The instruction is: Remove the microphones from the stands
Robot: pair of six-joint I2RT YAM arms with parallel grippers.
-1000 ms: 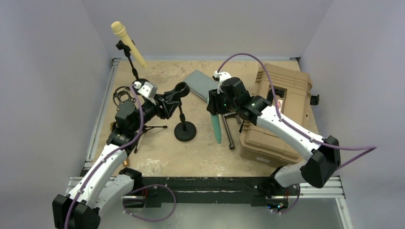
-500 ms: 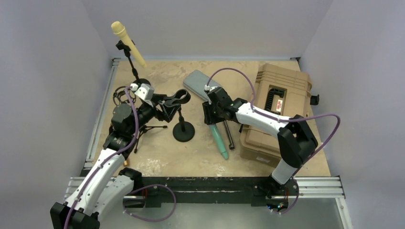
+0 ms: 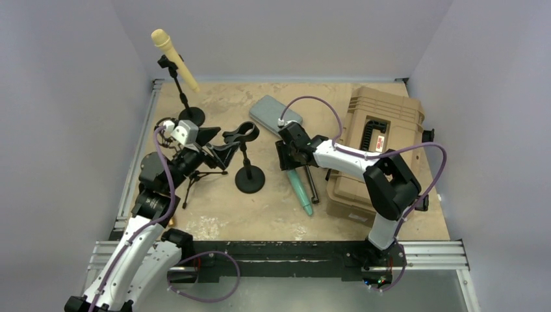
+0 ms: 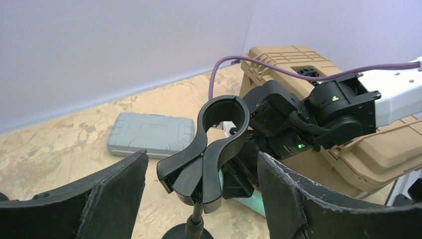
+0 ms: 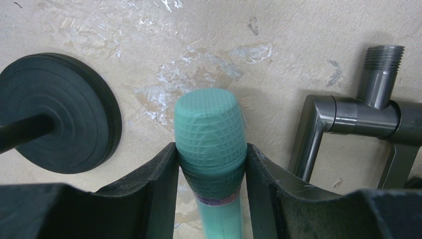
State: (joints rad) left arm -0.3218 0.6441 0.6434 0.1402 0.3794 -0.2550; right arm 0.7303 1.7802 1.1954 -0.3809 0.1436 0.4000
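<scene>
The teal microphone (image 3: pixel 301 189) lies out of its stand, on the table just right of the stand's round base (image 3: pixel 250 179). My right gripper (image 3: pixel 290 158) is shut on the microphone's head (image 5: pixel 210 129), with both fingers (image 5: pixel 159 174) pressed against its sides. The stand's black clip (image 3: pixel 240 134) is empty; in the left wrist view the clip (image 4: pixel 209 149) sits between my fingers without touching them. My left gripper (image 3: pixel 216 146) is open just left of the clip, its fingers (image 4: pixel 114 189) wide apart.
A yellow microphone (image 3: pixel 173 58) sits on a tall stand at the back left. A grey case (image 3: pixel 275 114) lies behind my right gripper, and a tan toolbox (image 3: pixel 380 146) stands on the right. A grey metal bar (image 5: pixel 348 119) lies beside the teal microphone. A small black tripod (image 3: pixel 198 175) stands under my left arm.
My right gripper has come down and laid the hanging teal microphone on the table. My left gripper has opened wider at the clip.
</scene>
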